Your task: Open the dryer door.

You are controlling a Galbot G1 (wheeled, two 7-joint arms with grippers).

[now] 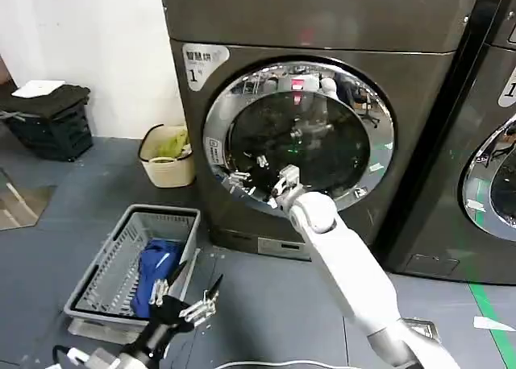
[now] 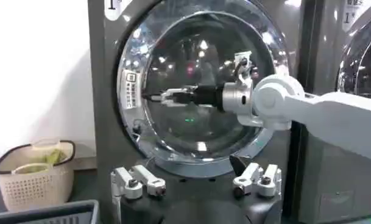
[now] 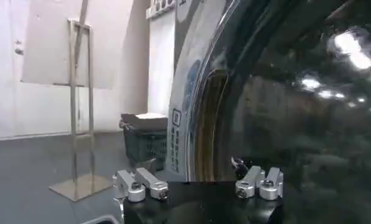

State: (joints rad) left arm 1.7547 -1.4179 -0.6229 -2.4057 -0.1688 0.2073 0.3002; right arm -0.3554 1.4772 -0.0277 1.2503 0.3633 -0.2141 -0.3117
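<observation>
The dryer door is a round porthole with a wide chrome ring and dark domed glass. It sits flush in the dark grey machine marked "1". My right gripper is stretched out in front of the glass, its tips at the door's left rim by the small label. The right wrist view puts the chrome rim just ahead of the right gripper, which is open and holds nothing. My left gripper hangs low near the floor, facing the door from a distance. The left gripper is open and empty.
A grey laundry basket with a blue cloth stands on the floor left of the machine. A beige basket and a black crate sit by the wall. A neighbouring machine stands at the right. A metal stand is farther off.
</observation>
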